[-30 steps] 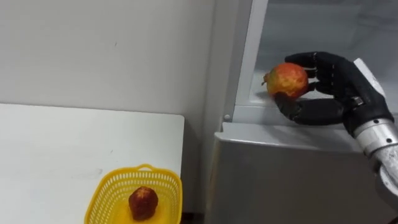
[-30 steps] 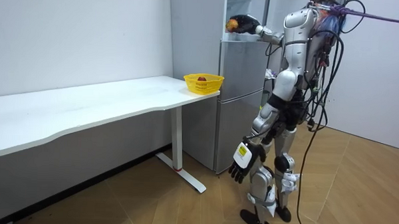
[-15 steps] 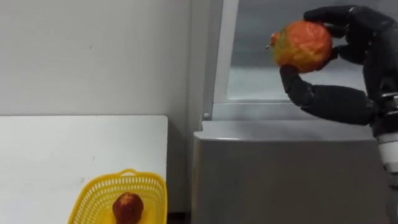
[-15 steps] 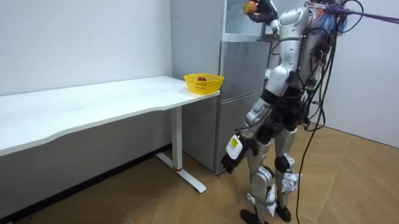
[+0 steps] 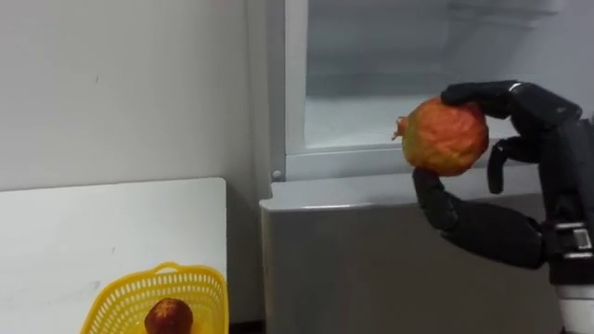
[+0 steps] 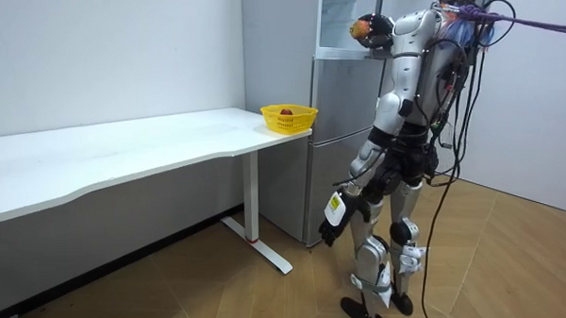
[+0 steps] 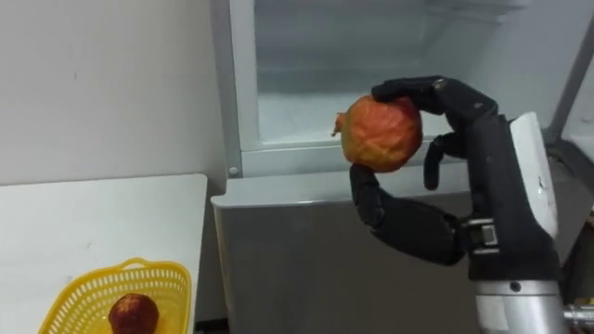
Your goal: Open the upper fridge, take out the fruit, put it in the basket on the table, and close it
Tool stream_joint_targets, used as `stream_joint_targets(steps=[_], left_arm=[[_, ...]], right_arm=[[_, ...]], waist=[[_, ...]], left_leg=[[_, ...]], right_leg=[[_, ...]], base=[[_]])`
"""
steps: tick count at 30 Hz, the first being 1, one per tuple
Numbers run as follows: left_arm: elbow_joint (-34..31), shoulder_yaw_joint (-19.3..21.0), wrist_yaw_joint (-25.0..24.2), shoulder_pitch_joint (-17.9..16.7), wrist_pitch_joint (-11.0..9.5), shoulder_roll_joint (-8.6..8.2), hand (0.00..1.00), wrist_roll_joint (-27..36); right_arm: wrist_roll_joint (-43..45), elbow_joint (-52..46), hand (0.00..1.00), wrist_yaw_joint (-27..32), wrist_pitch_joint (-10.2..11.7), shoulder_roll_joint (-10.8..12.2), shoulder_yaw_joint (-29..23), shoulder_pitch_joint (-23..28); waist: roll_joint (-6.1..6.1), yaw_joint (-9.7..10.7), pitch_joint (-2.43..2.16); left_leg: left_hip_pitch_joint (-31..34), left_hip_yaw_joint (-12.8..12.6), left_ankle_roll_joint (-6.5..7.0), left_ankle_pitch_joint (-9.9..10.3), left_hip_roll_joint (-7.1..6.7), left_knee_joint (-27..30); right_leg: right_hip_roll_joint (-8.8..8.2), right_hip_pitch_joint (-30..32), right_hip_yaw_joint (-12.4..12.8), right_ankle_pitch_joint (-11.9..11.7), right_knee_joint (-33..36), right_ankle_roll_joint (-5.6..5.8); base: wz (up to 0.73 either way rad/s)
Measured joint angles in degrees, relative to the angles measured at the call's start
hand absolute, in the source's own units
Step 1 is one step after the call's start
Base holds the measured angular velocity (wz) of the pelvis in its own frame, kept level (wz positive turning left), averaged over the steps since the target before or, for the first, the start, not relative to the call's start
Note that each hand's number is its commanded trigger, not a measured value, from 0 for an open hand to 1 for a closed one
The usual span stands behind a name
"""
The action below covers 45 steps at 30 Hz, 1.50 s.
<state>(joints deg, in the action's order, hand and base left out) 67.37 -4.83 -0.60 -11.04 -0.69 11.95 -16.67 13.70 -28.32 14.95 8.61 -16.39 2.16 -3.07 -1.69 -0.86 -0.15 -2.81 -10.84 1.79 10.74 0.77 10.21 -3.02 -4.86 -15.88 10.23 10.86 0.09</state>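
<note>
Right hand [image 7: 483, 167] curled tight round the orange-red fruit [image 7: 381, 133], held just before the open upper fridge [image 5: 371, 111], a yellow basket [image 5: 113, 295] low to its left.

A bare lab room fitted like a kitchen: an open fridge [image 5: 371, 250] behind the robot's right hand [image 5: 557, 176], a long white table [image 6: 123, 158] to its left, wood floor [image 6: 515, 266] well below.

Right hand [image 5: 549, 153] pulls the red-orange fruit [image 5: 445, 136] out of the upper fridge compartment [image 5: 371, 116]; now nearer the torso.
</note>
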Motion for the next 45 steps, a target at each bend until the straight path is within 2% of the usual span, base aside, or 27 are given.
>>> stream_joint_targets(steps=[3, 6, 11, 17, 22, 26, 31, 33, 38, 41, 43, 45], left_arm=[[0.9, -1.09, -0.14, 0.24, -0.13, -0.17, 0.0, 0.29], [0.9, -1.1, -0.44, 0.83, -0.14, -0.67, 0.0, 0.23], [1.52, -1.25, -2.41, 1.78, -0.14, -1.37, 0.0, 0.26], [1.79, -4.21, -2.5, 2.95, -0.15, -1.87, 0.0, 0.25], [1.79, -4.91, -2.79, 3.0, -0.1, -1.99, 0.0, 0.2], [1.68, -4.92, -3.06, 3.02, -0.05, -1.98, 0.0, 0.2], [1.68, -4.91, -3.92, 4.26, 0.81, -1.79, 0.0, -0.35], [1.64, -4.86, -3.89, 4.43, 0.88, -1.69, 0.0, -0.49], [1.39, -4.4, -3.89, 4.49, 0.91, -1.62, 0.0, -1.22], [1.27, -4.42, -3.95, 4.98, 0.91, -1.26, 0.0, -1.96], [1.25, -4.46, -4.15, 5.06, 0.92, -0.84, 0.0, -3.07], [1.21, -4.47, -4.44, 5.08, 0.94, -0.84, 0.0, -3.31]], right_arm=[[1.8, 0.0, 1.0, -1.45, 1.47, 1.95, 3.81, 0.3], [2.48, -0.11, 1.0, -3.24, 1.49, 3.15, 5.58, 0.3], [2.46, -2.31, 1.0, -4.62, 2.01, 3.18, 8.12, 0.08], [6.86, -2.4, 1.0, -5.93, 2.64, 3.21, 14.4, -0.24], [8.17, -2.15, 1.0, -6.36, 2.71, 3.62, 14.93, -0.37], [9.33, -1.35, 1.0, -6.36, 2.7, 3.6, 16.04, -0.49], [11.79, 4.3, 1.0, -6.54, 2.11, 3.42, 19.53, -3.85], [12.86, 5.21, 1.0, -6.85, 1.24, 3.43, 19.9, -4.29], [17.0, 6.92, 1.0, -7.69, 1.29, 3.51, 21.55, -5.14], [17.73, 9.21, 1.0, -8.22, 1.1, 3.29, 22.04, -6.53], [18.38, 10.25, 1.0, -9.0, 0.1, 3.26, 22.71, -8.63], [18.83, 11.06, 1.0, -9.28, 0.0, 3.22, 23.18, -10.0]], waist=[[0.44, -0.29, 0.15], [0.67, -1.07, 0.19], [1.03, -2.97, 0.06], [1.22, -4.72, 0.08], [0.75, -6.87, 0.15], [0.08, -7.62, 0.21], [-0.9, -8.77, 0.68], [-0.99, -8.92, 0.68], [-1.37, -10.08, 0.64], [-2.16, -10.79, 0.81], [-3.08, -10.86, 0.89], [-3.3, -10.92, 0.87]], left_leg=[[0.1, 0.04, -0.03, 0.17, 0.1, 0.27], [0.4, 0.2, -0.01, 0.34, 0.14, 0.56], [1.19, 0.18, 0.04, 0.37, 0.18, 0.83], [1.27, 0.51, 0.03, 0.37, 0.24, 1.01], [1.33, 0.81, 0.0, 0.34, 0.18, 1.07], [1.65, 1.56, -0.06, 0.29, 0.15, 1.22], [2.27, 2.09, -0.16, 0.34, 0.28, 1.84], [2.58, 2.67, -0.16, 0.5, 0.26, 2.38], [2.66, 3.13, -0.18, 0.54, 0.21, 2.45], [2.8, 3.18, -0.22, 0.51, 0.21, 2.48], [3.2, 3.27, -0.23, 0.49, 0.1, 2.59], [3.24, 3.44, -0.19, 0.5, -0.08, 2.57]], right_leg=[[0.08, -0.12, -0.04, 0.0, 0.0, 0.0], [0.09, 0.11, 0.1, 0.0, 0.13, 0.0], [-0.01, 1.13, 0.07, 0.01, 0.89, 0.01], [0.08, 1.0, -0.06, 0.0, 0.74, 0.01], [0.01, 0.91, -0.77, 0.0, 0.71, 0.01], [-0.07, 0.88, -1.89, 0.01, 0.67, 0.01], [0.03, 0.91, -2.56, 0.01, 0.67, 0.0], [0.0, 0.74, -3.16, 0.01, 0.68, 0.0], [0.0, 0.61, -3.47, 0.02, 0.67, 0.01], [-0.12, 0.6, -4.57, 0.04, 0.47, 0.0], [-0.08, 0.59, -4.76, 0.05, -0.29, -0.06], [-0.17, 0.59, -4.83, 0.05, -0.29, -0.06]], base=[[-0.02], [0.0], [0.0], [0.01], [0.02], [0.08], [0.04], [0.17], [0.05], [0.0], [0.0], [0.03]])
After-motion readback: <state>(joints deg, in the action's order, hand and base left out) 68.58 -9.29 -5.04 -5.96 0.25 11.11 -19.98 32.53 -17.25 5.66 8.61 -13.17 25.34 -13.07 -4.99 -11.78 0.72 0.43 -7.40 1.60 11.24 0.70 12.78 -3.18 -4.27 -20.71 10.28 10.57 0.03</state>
